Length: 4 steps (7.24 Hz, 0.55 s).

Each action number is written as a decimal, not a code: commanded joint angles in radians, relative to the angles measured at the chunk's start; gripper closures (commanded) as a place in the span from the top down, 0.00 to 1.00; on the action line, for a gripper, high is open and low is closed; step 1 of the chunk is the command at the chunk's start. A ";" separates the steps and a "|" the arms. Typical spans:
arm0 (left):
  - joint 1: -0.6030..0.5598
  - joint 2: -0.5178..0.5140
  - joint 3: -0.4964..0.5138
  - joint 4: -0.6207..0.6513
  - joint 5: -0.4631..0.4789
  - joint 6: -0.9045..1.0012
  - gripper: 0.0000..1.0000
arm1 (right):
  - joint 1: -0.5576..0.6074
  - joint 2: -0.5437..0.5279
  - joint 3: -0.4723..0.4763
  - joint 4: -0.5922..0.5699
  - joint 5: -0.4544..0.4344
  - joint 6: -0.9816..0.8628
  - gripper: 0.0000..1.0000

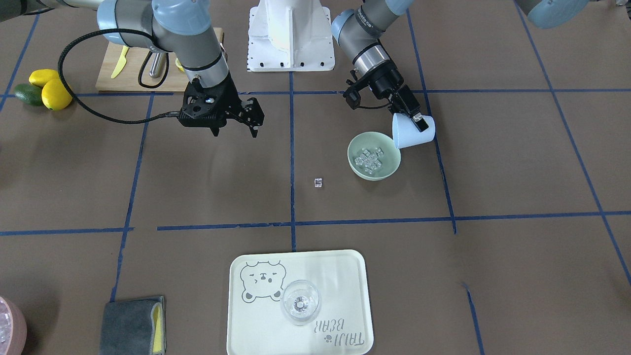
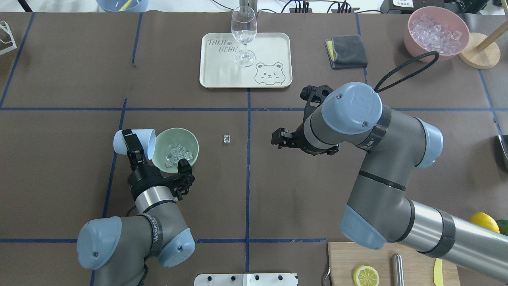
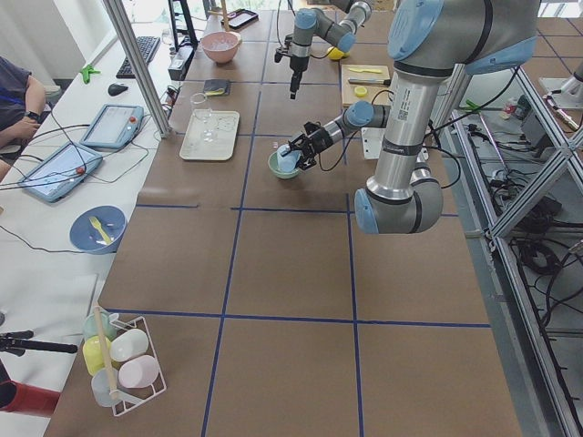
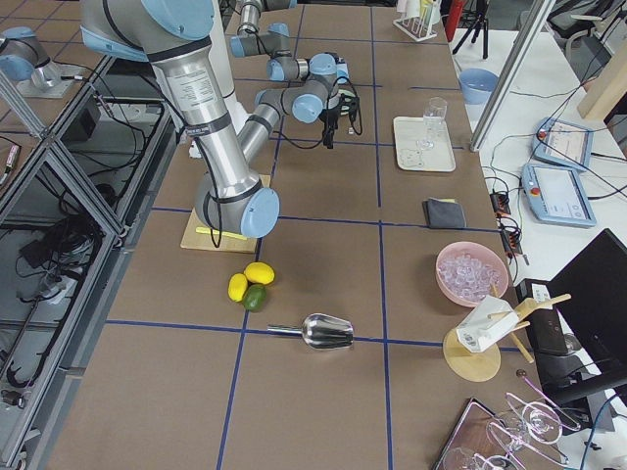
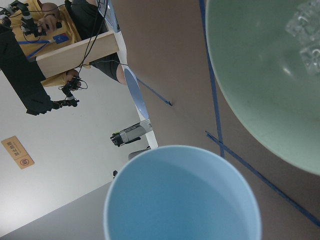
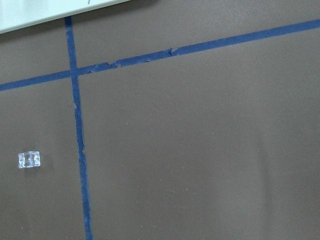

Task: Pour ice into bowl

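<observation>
One stray clear cube (image 1: 318, 183) lies on the brown surface (image 1: 207, 197) at mid-frame, so we judge spillage the live risk. Our left gripper (image 1: 417, 121) has its jaws clamped on the wall of the light blue cup (image 1: 411, 137), which is tipped at the upper right rim of the round mint-green bowl (image 1: 377, 176). The heap of clear ice cubes (image 1: 369, 159) sits in that bowl. Righting the cup low could clip the rim and shove the bowl. Our right gripper (image 1: 249, 118), at upper left, shows jaws apart and empty.

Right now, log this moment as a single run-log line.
left end effector: shut on cup, tipped at bowl rim | cup: looks empty | ice: in bowl | stray cube: outside bowl | right end effector: open, empty
</observation>
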<state>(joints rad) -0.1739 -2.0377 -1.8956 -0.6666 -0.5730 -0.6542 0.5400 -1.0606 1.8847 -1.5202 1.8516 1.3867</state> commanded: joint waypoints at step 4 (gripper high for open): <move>-0.041 0.031 -0.126 -0.013 0.004 -0.150 0.00 | -0.002 0.001 -0.001 0.002 -0.002 0.000 1.00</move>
<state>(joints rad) -0.1972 -2.0079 -1.9690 -0.6779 -0.5692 -0.7954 0.5385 -1.0600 1.8839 -1.5197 1.8500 1.3867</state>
